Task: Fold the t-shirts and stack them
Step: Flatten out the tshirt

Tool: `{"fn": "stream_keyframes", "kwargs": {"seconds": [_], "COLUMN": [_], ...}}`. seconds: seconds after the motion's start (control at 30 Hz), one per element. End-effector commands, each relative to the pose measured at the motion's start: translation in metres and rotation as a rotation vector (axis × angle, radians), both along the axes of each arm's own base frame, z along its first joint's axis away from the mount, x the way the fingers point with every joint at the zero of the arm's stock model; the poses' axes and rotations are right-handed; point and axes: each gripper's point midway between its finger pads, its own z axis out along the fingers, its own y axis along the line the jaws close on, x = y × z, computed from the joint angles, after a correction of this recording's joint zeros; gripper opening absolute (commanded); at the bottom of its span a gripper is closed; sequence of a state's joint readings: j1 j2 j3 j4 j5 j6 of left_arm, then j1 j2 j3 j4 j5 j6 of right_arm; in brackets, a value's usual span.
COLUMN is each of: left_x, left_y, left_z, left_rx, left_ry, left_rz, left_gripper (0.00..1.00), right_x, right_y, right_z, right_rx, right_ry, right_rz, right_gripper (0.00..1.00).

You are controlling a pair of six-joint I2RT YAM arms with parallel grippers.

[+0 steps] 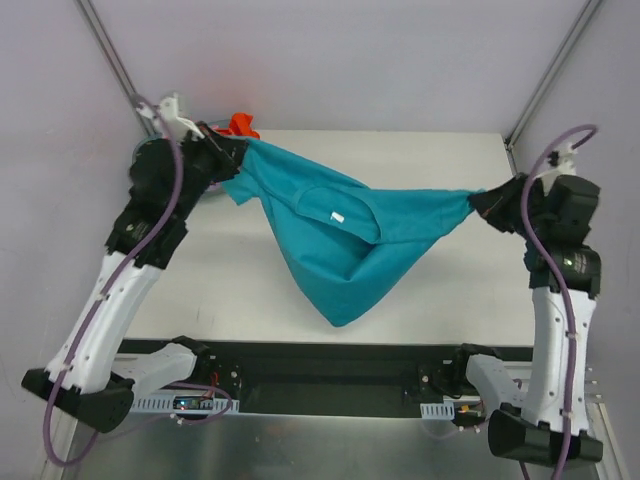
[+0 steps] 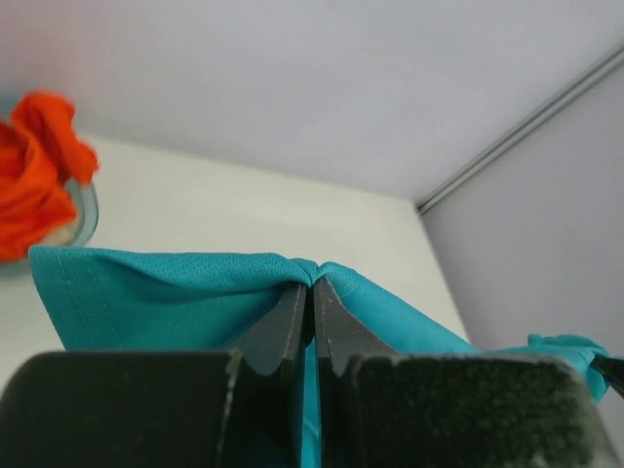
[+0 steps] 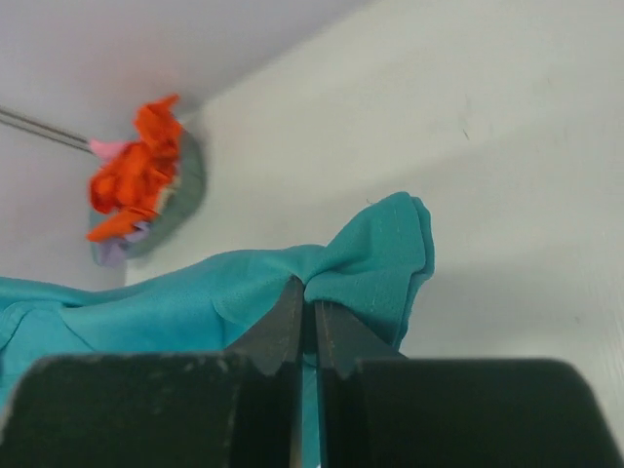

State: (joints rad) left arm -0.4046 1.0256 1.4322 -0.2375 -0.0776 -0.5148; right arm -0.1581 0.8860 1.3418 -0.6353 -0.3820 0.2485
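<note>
I have the teal t-shirt (image 1: pixel 350 240) strung between both arms above the pale surface (image 1: pixel 450 290). The left tool (image 2: pixel 312 283) is clenched on its edge near the far left corner. The right tool (image 3: pixel 310 283) is clenched on a bunched bit of the same cloth over at the right side. In each wrist view the two fingers sit pinched together with teal fabric caught between them.

The top edge runs fairly taut from one tool to the other, and the rest sags in a pointed pouch toward the near edge. From above I cannot tell whether that lowest point touches the surface or hangs just over it. A small white label (image 1: pixel 337 216) shows near the collar opening.

What crowds me is at the far left. The round basket (image 3: pixel 185 180) sits in that corner, just beside the left tool and well apart from the right one. In the top view my left arm and its purple cable (image 1: pixel 170 190) cover nearly all of it, so only a lump of orange shows there.

The right wrist view is clearer. The orange t-shirt (image 3: pixel 136 171) is heaped on top of the basket, with a lavender piece (image 3: pixel 117 249) at the low rim and a scrap of pink (image 3: pixel 102 146) at the upper edge.

Metal frame rails (image 1: pixel 108 50) rise at both back corners against grey walls.
</note>
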Motion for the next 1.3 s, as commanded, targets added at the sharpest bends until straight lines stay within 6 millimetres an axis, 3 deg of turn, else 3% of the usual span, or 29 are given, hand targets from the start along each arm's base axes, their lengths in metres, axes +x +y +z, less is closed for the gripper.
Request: {"fn": "stream_keyframes", "kwargs": {"seconds": [0.0,0.03,0.1,0.13,0.23,0.27,0.33,0.43,0.5,0.7,0.83,0.9,0.97,1.1,1.13,1.17,1.27], "left_x": [0.043,0.048,0.047,0.045,0.035,0.034,0.033,0.032,0.031,0.028,0.028,0.028,0.027,0.027,0.028,0.028,0.029], "left_y": [-0.017,-0.021,-0.027,-0.032,-0.039,-0.039,-0.040,-0.040,-0.037,-0.034,-0.034,-0.034,-0.035,-0.034,-0.033,-0.032,-0.033], "left_z": [-0.131,-0.181,-0.226,-0.265,-0.317,-0.324,-0.335,-0.335,-0.334,-0.328,-0.325,-0.324,-0.324,-0.324,-0.324,-0.323,-0.320], "left_rx": [0.060,0.077,0.092,0.114,0.136,0.139,0.144,0.151,0.154,0.155,0.156,0.150,0.147,0.149,0.149,0.149,0.145], "left_ry": [0.326,0.444,0.554,0.650,0.791,0.810,0.836,0.829,0.816,0.787,0.778,0.776,0.779,0.778,0.774,0.772,0.763], "left_rz": [0.029,0.032,0.015,-0.004,-0.038,-0.038,-0.039,-0.048,-0.038,-0.035,-0.039,-0.039,-0.041,-0.038,-0.032,-0.026,-0.027], "left_gripper": [0.00,0.00,0.00,0.00,0.00,0.00,0.00,0.00,0.00,0.00,0.00,0.00,0.00,0.00,0.00,0.00,0.00], "right_x": [0.005,0.003,-0.005,-0.008,-0.020,-0.022,-0.020,-0.017,-0.021,-0.024,-0.016,-0.008,-0.005,-0.001,0.003,0.001,0.005], "right_y": [-0.018,-0.019,-0.018,-0.017,-0.020,-0.022,-0.027,-0.035,-0.041,-0.052,-0.043,-0.038,-0.040,-0.049,-0.052,-0.054,-0.058], "right_z": [-0.131,-0.157,-0.219,-0.237,-0.291,-0.304,-0.311,-0.310,-0.309,-0.305,-0.307,-0.305,-0.306,-0.297,-0.292,-0.291,-0.280], "right_rx": [-0.008,-0.006,0.004,-0.008,-0.022,-0.019,-0.034,-0.058,-0.083,-0.136,-0.096,-0.067,-0.071,-0.110,-0.124,-0.137,-0.165], "right_ry": [0.317,0.378,0.535,0.584,0.766,0.822,0.853,0.876,0.891,0.894,0.883,0.864,0.869,0.876,0.866,0.872,0.858], "right_rz": [-0.087,-0.095,-0.080,-0.063,-0.055,-0.064,-0.091,-0.126,-0.150,-0.197,-0.149,-0.131,-0.143,-0.177,-0.181,-0.191,-0.195], "right_gripper": [0.07,0.07,0.08,0.09,0.12,0.17,0.27,0.52,0.57,0.59,0.57,0.54,0.40,0.29,0.16,0.09,0.01]}}
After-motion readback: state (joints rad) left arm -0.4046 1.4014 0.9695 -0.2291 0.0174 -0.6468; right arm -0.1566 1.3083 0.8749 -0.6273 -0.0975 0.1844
